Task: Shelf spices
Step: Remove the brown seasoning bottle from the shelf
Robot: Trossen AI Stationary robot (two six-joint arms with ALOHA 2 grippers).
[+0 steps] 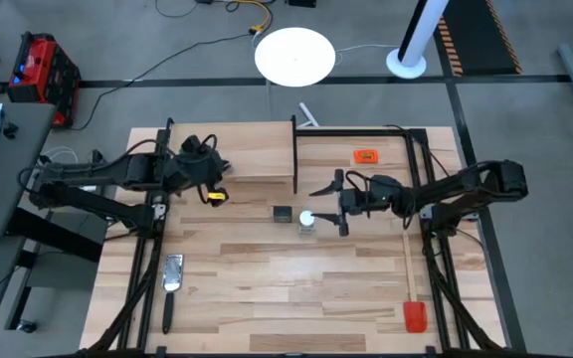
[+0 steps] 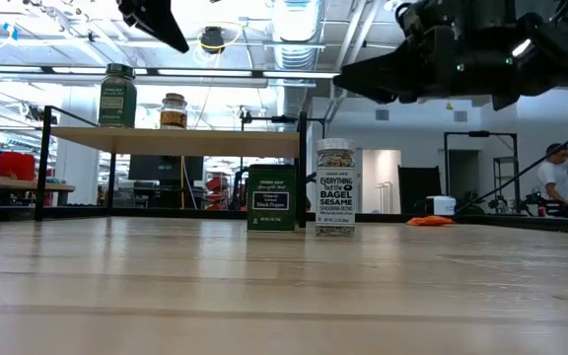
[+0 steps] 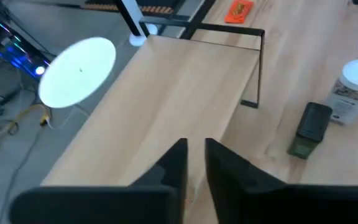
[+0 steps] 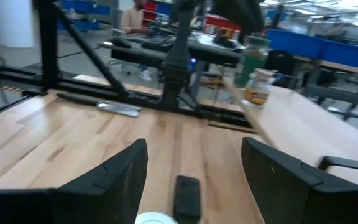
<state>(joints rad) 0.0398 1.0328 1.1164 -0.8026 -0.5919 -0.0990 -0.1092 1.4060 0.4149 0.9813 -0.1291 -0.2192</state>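
Jar (image 2: 335, 187): standing light, rigid, slick; gripping at mid-body.
Right gripper (image 1: 338, 204): hovering wide above.
Left gripper (image 3: 194, 163): showing narrow gap.

My table (image 1: 296, 288) is a light butcher-block top of pale wood strips. On it, toward the far side, stands the shelf (image 1: 252, 151), a long light-wood plank on a thin black metal frame. Two jars stand on the plank near its left end: a green-lidded jar (image 2: 117, 96) and, just beside it, a brownish jar (image 2: 174, 110). Directly on the table, close to the shelf's right end, a dark green box-shaped tin (image 2: 271, 198) stands beside a clear jar with white lid (image 1: 306, 220). A flat orange tag (image 1: 366, 156) lies at the far right, a red-headed spatula (image 1: 412, 303) along the right edge, and a metal grater (image 1: 172, 272) near the left edge.
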